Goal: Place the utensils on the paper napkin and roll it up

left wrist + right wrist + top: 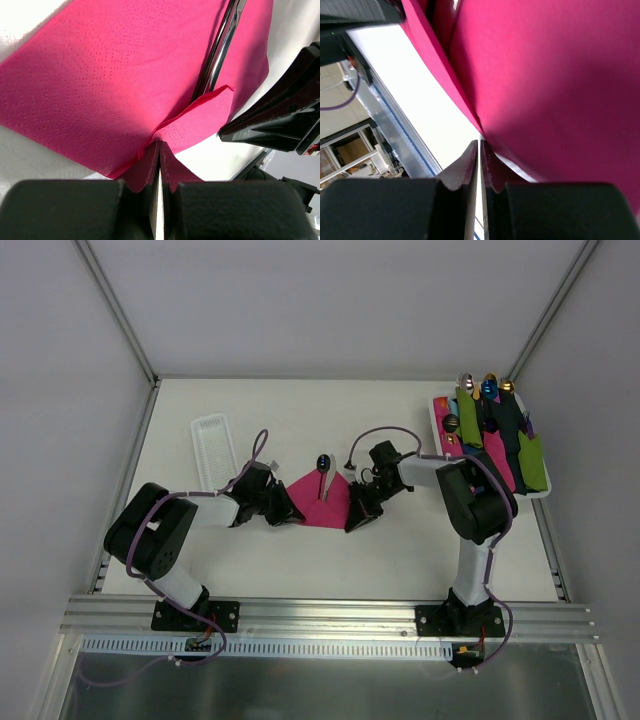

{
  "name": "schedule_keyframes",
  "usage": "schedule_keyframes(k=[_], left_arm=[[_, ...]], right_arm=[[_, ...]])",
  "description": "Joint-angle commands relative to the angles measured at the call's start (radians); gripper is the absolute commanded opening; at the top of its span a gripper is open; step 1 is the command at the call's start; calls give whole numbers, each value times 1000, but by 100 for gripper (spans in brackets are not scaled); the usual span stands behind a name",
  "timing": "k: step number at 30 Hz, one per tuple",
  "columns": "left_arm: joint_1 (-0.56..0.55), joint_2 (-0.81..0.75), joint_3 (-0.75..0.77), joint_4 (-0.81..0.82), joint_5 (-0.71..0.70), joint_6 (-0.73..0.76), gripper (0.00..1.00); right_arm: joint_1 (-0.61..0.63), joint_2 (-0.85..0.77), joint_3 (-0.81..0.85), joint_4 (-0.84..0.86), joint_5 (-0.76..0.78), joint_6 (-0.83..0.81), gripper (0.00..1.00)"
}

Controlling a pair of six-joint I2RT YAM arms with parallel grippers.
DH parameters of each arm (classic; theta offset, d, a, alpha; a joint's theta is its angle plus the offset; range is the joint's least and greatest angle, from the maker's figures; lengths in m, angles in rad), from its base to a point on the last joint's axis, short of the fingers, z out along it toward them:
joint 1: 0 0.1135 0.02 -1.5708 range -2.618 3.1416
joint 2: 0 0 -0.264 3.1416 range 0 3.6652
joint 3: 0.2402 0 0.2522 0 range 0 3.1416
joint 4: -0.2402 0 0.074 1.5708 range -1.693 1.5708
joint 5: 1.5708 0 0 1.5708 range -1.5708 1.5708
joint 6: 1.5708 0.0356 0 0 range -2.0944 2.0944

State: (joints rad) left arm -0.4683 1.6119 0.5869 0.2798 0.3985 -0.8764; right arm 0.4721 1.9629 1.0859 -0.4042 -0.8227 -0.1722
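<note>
Your left gripper [159, 147] is clamped tight on the paper napkin's [335, 505] 9 o'clock corner. Your right gripper [479, 147] pinches its 3 o'clock corner. Two utensils lie across its 12 o'clock tip, mid-table.

I work on a white surface [400, 550] boxed in by plain pale-grey panels: a back wall [330, 300] at 12 o'clock, a left wall [50, 440] at 9 o'clock and a right wall [600, 440] at 3 o'clock. Thin metal struts [115, 310] run up the far corners. At 6 o'clock an aluminium rail [330, 615] edges the surface, with a slotted white strip [330, 648] just below it. The light is even and soft. Beyond the rail, my right wrist view catches a blurred room with what look like pale floor tiles [335, 80].
</note>
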Motion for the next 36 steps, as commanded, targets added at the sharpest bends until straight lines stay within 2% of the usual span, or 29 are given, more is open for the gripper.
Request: schedule_keyframes(k=[1,9,15,22,29,36], left_arm=[[-1,8,-9,-97,-84,36,0],[-1,5,1,-114,-86,43,0],[-1,6,-1,-116,-87,37,0],[-1,-4,-9,-116,-82,36,0],[-1,-61,-22,-91,-66,43,0],[-1,-194,-24,-80,-20,65,10]], right_arm=[[-7,-74,-12,-78,63,-75,8],[62,-157,6,31,-20,57,9],[94,-89,28,94,-13,131,9],[92,45,107,114,20,146,9],[91,67,100,99,59,143,9],[85,80,100,41,56,94,9]])
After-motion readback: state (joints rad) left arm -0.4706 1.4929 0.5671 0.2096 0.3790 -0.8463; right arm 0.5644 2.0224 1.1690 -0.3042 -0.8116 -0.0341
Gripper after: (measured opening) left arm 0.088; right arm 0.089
